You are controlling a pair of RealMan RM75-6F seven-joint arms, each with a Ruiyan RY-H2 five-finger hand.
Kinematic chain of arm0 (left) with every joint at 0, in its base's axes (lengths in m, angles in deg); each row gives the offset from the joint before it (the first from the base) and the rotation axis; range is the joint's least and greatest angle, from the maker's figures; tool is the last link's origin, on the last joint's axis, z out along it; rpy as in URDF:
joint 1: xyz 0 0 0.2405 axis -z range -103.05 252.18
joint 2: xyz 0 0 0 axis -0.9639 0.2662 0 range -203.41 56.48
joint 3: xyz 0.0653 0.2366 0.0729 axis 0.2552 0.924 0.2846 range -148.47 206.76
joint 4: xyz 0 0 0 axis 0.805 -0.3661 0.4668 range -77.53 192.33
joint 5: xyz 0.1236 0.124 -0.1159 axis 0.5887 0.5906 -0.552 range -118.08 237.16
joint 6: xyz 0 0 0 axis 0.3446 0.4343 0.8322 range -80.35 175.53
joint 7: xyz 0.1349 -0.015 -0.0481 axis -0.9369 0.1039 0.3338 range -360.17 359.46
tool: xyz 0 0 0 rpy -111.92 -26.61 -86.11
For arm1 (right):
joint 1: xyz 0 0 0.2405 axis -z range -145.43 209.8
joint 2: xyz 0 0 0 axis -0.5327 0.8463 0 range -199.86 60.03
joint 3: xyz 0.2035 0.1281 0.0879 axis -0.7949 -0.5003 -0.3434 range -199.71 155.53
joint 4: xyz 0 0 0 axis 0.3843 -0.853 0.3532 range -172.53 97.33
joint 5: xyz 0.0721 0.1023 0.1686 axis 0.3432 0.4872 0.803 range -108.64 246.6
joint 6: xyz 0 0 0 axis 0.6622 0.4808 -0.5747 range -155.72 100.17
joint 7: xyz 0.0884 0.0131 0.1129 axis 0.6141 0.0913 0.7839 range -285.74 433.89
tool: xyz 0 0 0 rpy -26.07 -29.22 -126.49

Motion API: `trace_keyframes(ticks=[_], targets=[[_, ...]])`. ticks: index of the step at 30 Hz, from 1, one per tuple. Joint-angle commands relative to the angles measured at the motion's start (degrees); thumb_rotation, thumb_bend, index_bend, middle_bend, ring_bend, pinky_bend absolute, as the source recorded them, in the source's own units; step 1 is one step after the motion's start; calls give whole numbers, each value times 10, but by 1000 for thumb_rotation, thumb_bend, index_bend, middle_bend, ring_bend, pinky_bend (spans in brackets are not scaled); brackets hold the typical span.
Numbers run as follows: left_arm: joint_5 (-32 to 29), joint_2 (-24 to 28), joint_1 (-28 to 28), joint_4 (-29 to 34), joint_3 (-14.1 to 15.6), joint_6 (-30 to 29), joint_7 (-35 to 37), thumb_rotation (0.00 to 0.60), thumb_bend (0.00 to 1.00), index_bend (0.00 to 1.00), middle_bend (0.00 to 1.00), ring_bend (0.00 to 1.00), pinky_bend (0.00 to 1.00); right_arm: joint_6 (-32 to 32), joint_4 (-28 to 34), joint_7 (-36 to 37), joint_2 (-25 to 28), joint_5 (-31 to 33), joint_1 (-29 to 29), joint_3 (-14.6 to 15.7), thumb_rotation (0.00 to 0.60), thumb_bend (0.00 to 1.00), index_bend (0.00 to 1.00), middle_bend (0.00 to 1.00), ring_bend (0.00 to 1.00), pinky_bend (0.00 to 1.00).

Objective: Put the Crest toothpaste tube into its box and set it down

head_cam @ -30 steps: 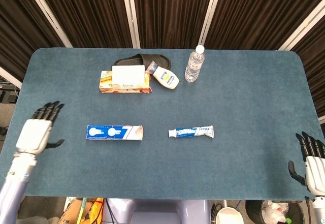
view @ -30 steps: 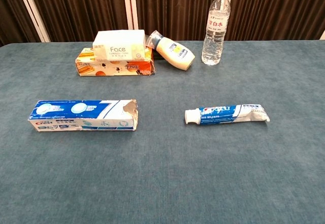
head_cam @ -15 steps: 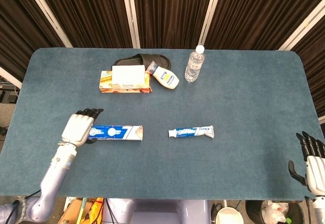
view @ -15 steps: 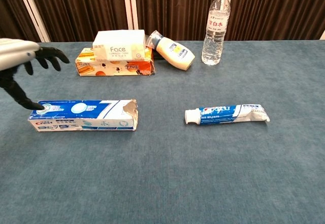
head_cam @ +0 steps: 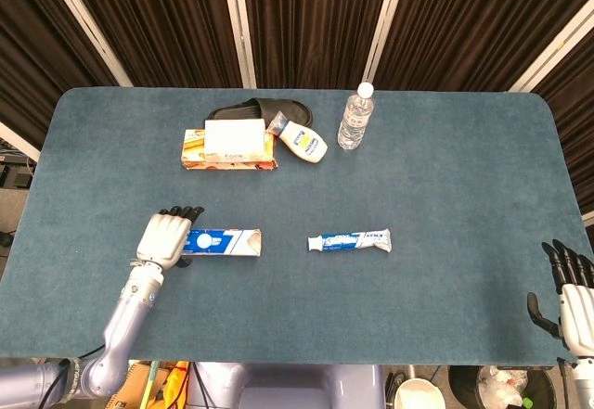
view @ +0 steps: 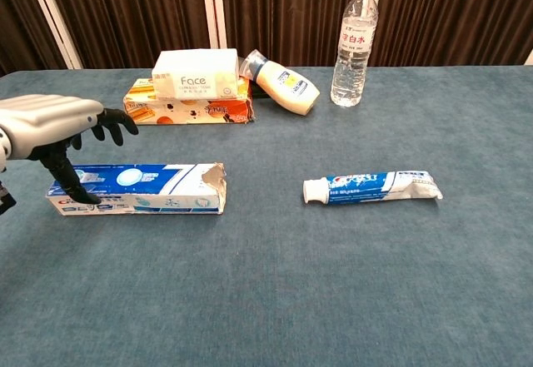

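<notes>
Fingers (view: 107, 123) over box (view: 154, 189) — left end.

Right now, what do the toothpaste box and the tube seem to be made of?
Toothpaste box: seems thin printed cardboard with slight gloss; its open right end is ragged and torn. Toothpaste tube: probably soft glossy plastic or laminate; its tail end is flattened and creased, with a white cap.
</notes>
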Motion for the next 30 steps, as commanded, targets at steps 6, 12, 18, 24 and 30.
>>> trace_keyframes(ticks=[6, 12, 18, 24, 30], targets=[[-19, -31, 20, -42, 6, 9, 0, 600, 155, 190, 264, 253, 332, 0, 1, 5, 1, 3, 1, -1, 600, 472, 0, 0, 0, 0], [-22, -62, 36, -71, 11, 15, 4, 600, 187, 223, 314, 300, 377, 1, 0, 10, 2, 4, 2, -2, 600, 473, 0, 0, 0, 0], [-16, -80, 42, -91, 17, 11, 10, 600, 253, 297, 396, 379, 446, 1, 0, 14, 3, 4, 2, -3, 600, 473, 0, 0, 0, 0], [-1, -90, 41, -103, 23, 6, 28, 600, 366, 389, 511, 484, 546, 2, 1, 16, 4, 3, 2, -2, 600, 472, 0, 0, 0, 0], [36, -90, 37, -108, 31, -1, 58, 600, 392, 434, 551, 519, 567, 1, 1, 17, 4, 3, 3, -2, 600, 473, 0, 0, 0, 0]])
